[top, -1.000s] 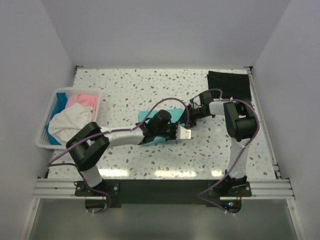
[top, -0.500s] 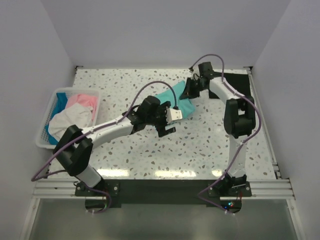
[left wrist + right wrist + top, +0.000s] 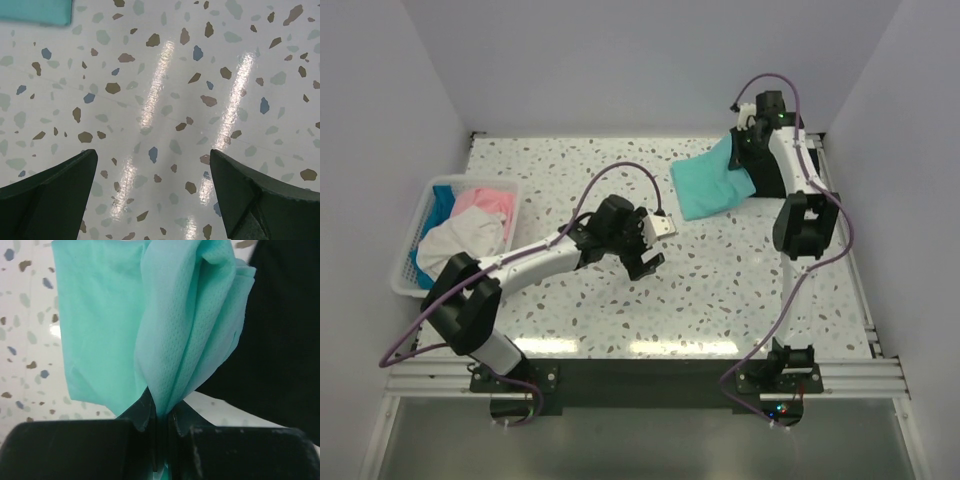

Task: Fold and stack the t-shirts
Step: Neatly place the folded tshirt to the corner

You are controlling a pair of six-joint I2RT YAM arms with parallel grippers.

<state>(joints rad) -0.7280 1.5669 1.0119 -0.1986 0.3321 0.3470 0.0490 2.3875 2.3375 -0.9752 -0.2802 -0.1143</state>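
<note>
The teal-green t-shirt [image 3: 708, 186] is a folded bundle at the far right of the table [image 3: 570, 170]. In the top view its long axis runs roughly left to right. Its squared left edge points toward the middle of the table, and its far right corner is drawn up toward the back wall. That corner is pinched in the right gripper [image 3: 746, 152]. In the right wrist view the jaws are clamped tight on a gathered bunch of the cloth [image 3: 150, 340], which fans out away from the fingers in several layers. The black t-shirt [image 3: 285, 340] lies flat just to the right, and the teal cloth overlaps its edge. In the top view most of the black one is hidden by the right arm. The left gripper [image 3: 655, 245] is near the middle of the table, well apart from the teal shirt. Its jaws are spread wide over bare speckled surface and hold nothing, as the left wrist view [image 3: 155, 200] shows. Five shirts can be counted: one teal-green, one black, and three in the single white basket [image 3: 412, 285] at the left edge. Those three are the bright blue t-shirt [image 3: 440, 200], the pink t-shirt [image 3: 485, 205] and the white t-shirt [image 3: 460, 245], crumpled together.
</note>
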